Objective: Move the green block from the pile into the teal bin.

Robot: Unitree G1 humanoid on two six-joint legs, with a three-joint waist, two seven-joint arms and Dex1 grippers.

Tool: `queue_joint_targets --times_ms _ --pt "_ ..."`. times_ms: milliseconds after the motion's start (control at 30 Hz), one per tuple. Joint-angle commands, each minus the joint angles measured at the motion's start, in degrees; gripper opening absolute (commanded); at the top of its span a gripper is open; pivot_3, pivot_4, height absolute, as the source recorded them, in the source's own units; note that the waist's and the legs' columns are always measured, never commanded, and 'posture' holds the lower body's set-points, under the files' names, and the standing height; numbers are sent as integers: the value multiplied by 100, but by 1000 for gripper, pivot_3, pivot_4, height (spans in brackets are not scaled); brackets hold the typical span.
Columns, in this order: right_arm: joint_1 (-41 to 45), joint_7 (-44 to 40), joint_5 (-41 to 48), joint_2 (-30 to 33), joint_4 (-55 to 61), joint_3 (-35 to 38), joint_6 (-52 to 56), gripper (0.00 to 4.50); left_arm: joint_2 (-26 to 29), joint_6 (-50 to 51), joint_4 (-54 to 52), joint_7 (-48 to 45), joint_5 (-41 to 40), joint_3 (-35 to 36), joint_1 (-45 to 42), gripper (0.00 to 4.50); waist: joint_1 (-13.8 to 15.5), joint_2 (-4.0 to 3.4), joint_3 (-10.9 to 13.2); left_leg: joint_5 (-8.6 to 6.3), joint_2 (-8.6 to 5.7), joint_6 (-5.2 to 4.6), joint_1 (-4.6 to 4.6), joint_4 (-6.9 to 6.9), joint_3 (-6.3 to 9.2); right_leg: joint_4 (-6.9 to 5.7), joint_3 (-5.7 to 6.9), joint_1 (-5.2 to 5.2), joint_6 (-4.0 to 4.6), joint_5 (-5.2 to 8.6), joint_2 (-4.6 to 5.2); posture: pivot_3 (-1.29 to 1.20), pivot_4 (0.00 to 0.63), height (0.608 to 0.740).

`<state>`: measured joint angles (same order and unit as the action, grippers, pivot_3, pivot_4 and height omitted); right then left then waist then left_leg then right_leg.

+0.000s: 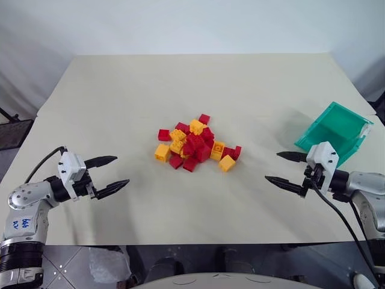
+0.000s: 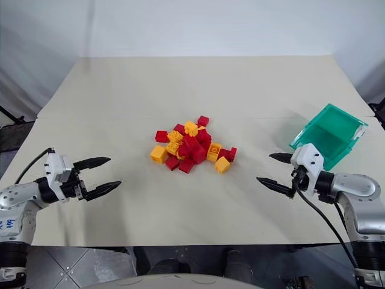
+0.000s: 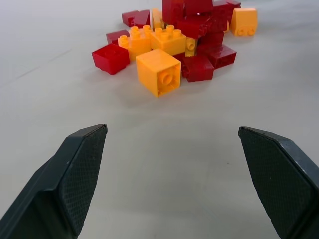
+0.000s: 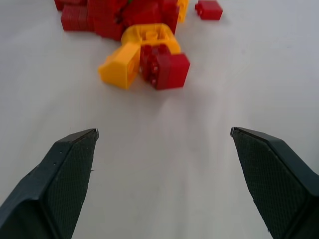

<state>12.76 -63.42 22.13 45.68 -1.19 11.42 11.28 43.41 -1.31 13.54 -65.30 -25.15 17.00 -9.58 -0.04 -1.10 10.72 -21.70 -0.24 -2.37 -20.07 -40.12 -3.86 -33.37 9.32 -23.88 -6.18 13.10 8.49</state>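
The pile (image 1: 195, 144) of red and yellow bricks lies in the middle of the cream table (image 1: 180, 84). The green block is mostly hidden; only a bit of green shows among them. The teal bin (image 1: 314, 136) stands tilted at the table's right edge, its mouth facing up. My left gripper (image 1: 122, 170) hovers open over the near left of the table and points at the pile (image 3: 174, 45). My right gripper (image 1: 272, 166) hovers open at the near right, just in front of the bin, also facing the pile (image 4: 144, 45). Both grippers are empty, with bare table between their fingers (image 3: 79, 169) (image 4: 269, 169).
A crease runs across the table cover behind the pile. The front edge of the table lies close below both grippers. A black cable (image 1: 337, 217) hangs from my right wrist over that edge. Single yellow and red bricks lie loose at the pile's near side.
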Motion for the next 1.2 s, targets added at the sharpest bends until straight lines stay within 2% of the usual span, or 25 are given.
queue_joint_targets --times_ms 33,100,200,400,567,633,733,967,1100,1200 --pt "184 -19 219 -10 240 44 82 4460 207 17 -379 59 -53 237 90 4500 -1 0 0 0 1 1 0 0 0 0 -1 -1 0 0 0 0 150 740" --pt "291 -15 288 -34 287 27 145 4460 259 198 -698 58 -112 175 128 4500 -1 0 0 -1 1 1 -2 0 0 0 -3 -2 0 0 0 0 150 740" --pt "435 -31 362 -84 344 -21 236 4500 191 582 -1270 -12 -396 -5 51 3916 21 0 0 -1 0 1 -3 -2 2 0 -6 -2 0 0 2 0 150 740" --pt "464 -196 464 -75 506 -126 306 4500 -56 981 -1814 62 -279 -759 -616 2062 87 0 0 0 -3 1 -5 -2 1 0 -6 -2 0 0 1 0 150 740" --pt "343 -274 580 -32 714 -84 406 4500 -335 1148 -1630 105 -3 -1389 -1295 534 119 0 0 0 -3 1 -2 -2 -13 -2 8 -3 -2 -1 -6 0 150 740" --pt "318 -167 563 -84 737 -47 382 4500 -725 1146 -1237 244 330 -1862 -1932 39 159 2 1 0 -3 0 -1 -4 -17 -2 12 -3 -3 -2 -9 0 150 740" --pt "200 -16 547 -157 837 -28 364 4500 -1315 1030 -725 236 510 -2223 -2604 39 221 6 2 6 -10 -10 -10 -22 -14 -1 10 0 -18 -11 -9 0 150 740" --pt "-315 387 593 -256 1282 127 409 4500 -2105 697 649 82 981 -2750 -3195 39 144 9 4 3 -8 -12 -8 -16 -31 13 -1 -1 -26 -16 -18 0 150 740" --pt "-558 572 630 -274 1477 233 443 4500 -2531 149 1631 192 1245 -2781 -3582 39 153 18 10 4 -7 -14 -9 -20 -34 13 -4 0 -26 -17 -18 0 150 740" --pt "-756 706 654 -304 1639 301 461 4500 -2877 -347 2737 773 1466 -2577 -4143 39 200 24 13 6 -9 -17 -13 -29 -28 13 -2 1 -29 -18 -16 0 150 740"
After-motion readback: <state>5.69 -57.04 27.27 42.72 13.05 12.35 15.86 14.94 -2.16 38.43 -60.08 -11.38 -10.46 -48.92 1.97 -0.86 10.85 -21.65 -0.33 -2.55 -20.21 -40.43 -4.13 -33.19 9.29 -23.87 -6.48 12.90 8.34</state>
